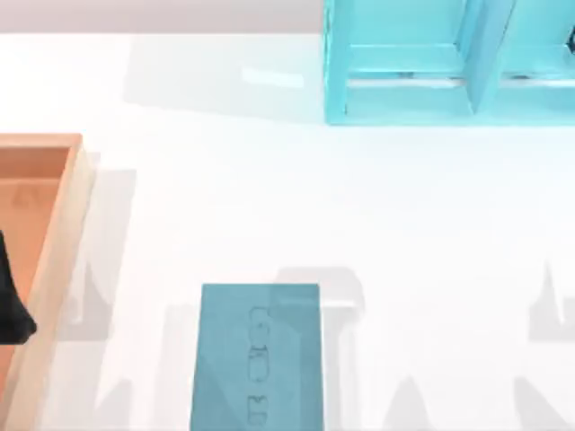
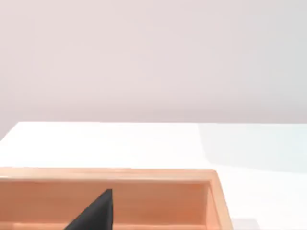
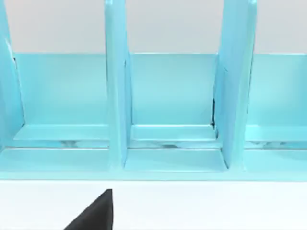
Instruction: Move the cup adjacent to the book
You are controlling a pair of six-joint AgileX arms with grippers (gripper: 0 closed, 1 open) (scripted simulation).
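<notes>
Desk seen from above

A teal book point(image 1: 259, 357) is laid at the near edge; a wooden tray point(image 1: 56, 269) is set at the left, a cyan shelf point(image 1: 404, 63) at the far right.

The book point(image 1: 259, 356) is laid flat on the table point(image 1: 413, 224) at the near edge of the top view, somewhat left of the middle. A wooden tray point(image 1: 56, 260) is set at the left side of the table, well apart from the book, and part of the left arm point(image 1: 11, 305) is seen over its inside. A shelf unit point(image 1: 449, 63) is placed at the far edge, toward the right, well behind the book. Its compartments are divided by upright panels, as is seen in the right wrist view point(image 3: 168, 96). The stretch of table between book, tray and shelf unit is left bare.
</notes>
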